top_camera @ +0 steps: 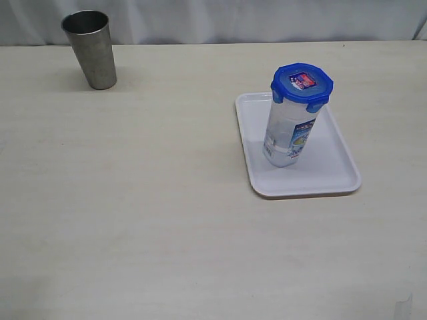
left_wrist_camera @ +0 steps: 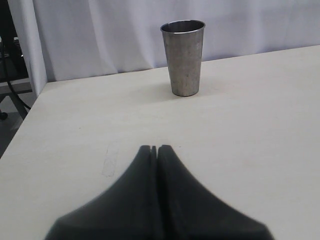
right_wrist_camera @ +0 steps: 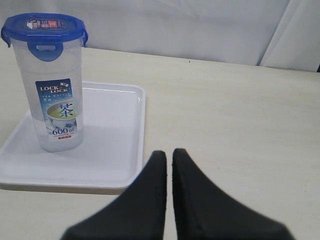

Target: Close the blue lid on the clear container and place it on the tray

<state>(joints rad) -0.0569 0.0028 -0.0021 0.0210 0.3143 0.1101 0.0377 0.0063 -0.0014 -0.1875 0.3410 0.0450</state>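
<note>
The clear container (top_camera: 287, 133) stands on the tray (top_camera: 328, 175), the blue lid (top_camera: 301, 85) on top, flaps seemingly down. The right gripper (right_wrist_camera: 169, 152), clenched empty, sits just off the tray; the left gripper (left_wrist_camera: 154, 148), also clenched, faces a steel cup (left_wrist_camera: 184, 60).

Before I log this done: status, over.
Shut and empty: left pincer, right pincer. On tray, clear container upright, blue lid on. Aside: steel cup.

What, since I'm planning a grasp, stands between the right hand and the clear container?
Nothing visible does. Only bare table and the tray lie between the right hand and the clear container, which stands on that tray with the blue lid on.
</note>
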